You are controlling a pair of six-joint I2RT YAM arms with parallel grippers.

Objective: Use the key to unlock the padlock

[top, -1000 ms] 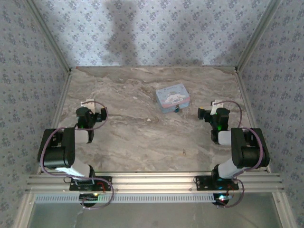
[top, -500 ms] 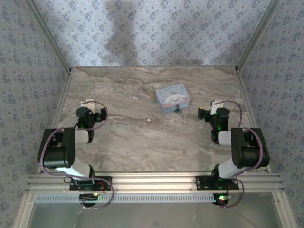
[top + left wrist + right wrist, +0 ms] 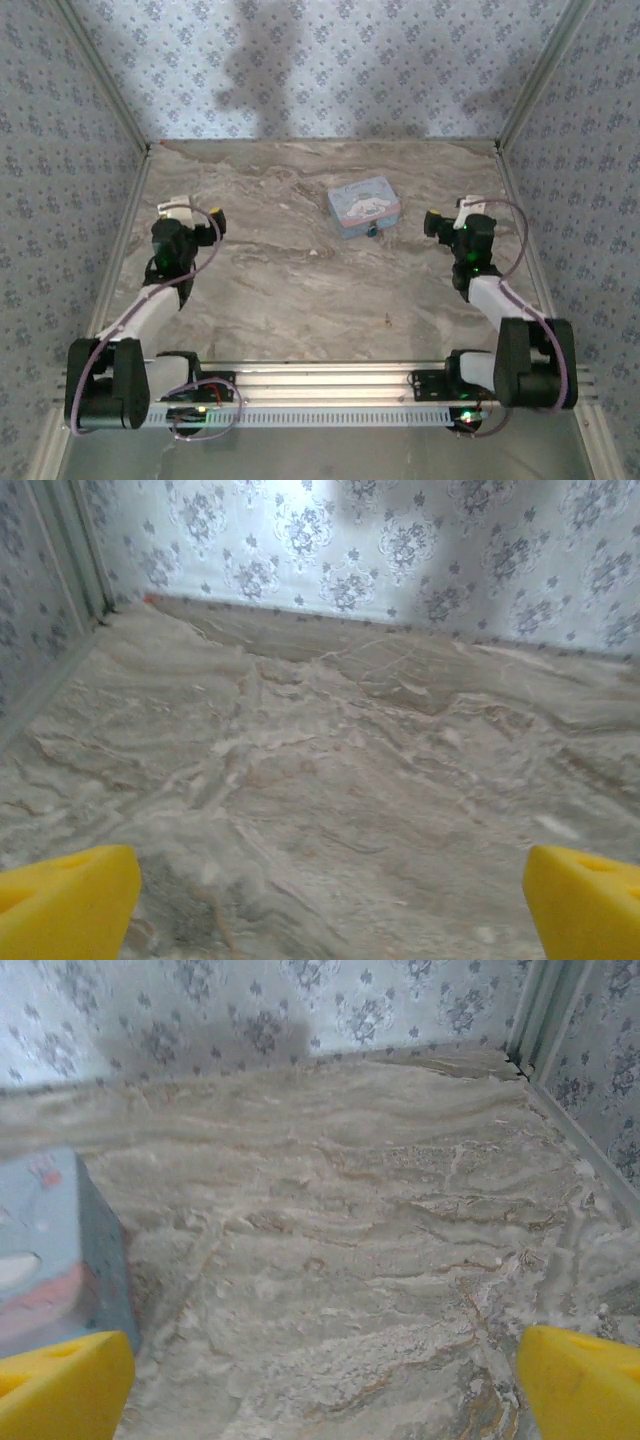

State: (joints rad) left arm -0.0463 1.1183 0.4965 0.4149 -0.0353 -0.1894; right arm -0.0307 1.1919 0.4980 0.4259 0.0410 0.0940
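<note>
Dark teal and tiny: the padlock (image 3: 372, 229), hanging from the clasp on the near face of the pale blue printed tin (image 3: 364, 206), right of centre and toward the back. Too small to tell whether the shackle is shut or sprung. Nearer the arms and well apart from it, a thin dark sliver, seemingly the key (image 3: 388, 320), flat on bare stone between the two arms, closer to the right one. Lies free of both grippers.

Off to the tin's right and apart from it, the right gripper (image 3: 325, 1385), jaws spread wide and empty, yellow pads (image 3: 60, 1385) at the two lower corners of its wrist view, a corner of the tin just beside the left pad. Far across on the left side, the left gripper (image 3: 330, 900), likewise gaping wide, bare stone between the yellow fingertips (image 3: 585, 900), facing open tabletop and the back wall.

Around it all, floral blue wallpaper (image 3: 330, 80) on three sides. Along the near edge, an aluminium rail (image 3: 330, 380) bearing both arm bases.
</note>
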